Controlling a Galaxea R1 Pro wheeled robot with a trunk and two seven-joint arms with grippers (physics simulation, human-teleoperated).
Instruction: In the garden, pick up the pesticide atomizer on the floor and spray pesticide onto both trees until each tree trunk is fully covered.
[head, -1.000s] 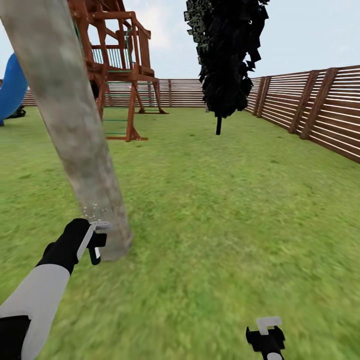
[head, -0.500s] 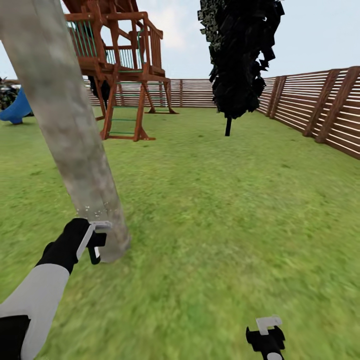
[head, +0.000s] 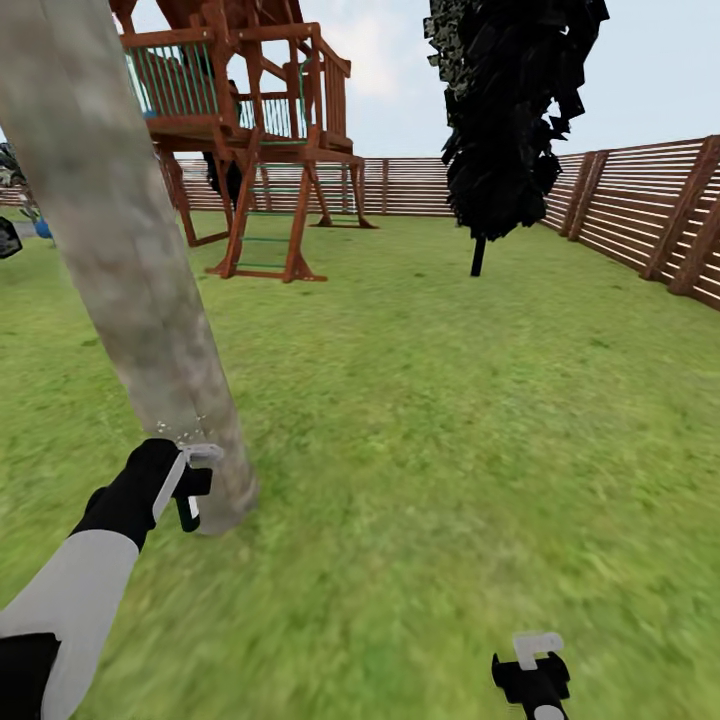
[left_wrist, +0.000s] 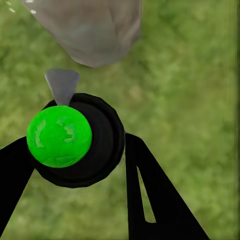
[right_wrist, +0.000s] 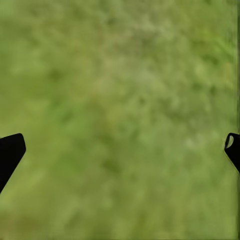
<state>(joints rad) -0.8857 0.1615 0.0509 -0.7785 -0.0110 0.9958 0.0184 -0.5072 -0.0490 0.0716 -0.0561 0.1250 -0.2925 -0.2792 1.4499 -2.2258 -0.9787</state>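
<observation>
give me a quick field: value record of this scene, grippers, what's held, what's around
left gripper: shut on the atomizer, close to the base of the tree trunk
atomizer top: green in the left wrist view
pesticide: few whitish specks on the trunk just above the gripper
right gripper: open, holding nothing, over lawn
background: wooden play tower, dark-leaved tree, slatted fence

left arm (head: 70, 590) has a pale grey sleeve, black wrist; both grippers are black with whitish finger bits
</observation>
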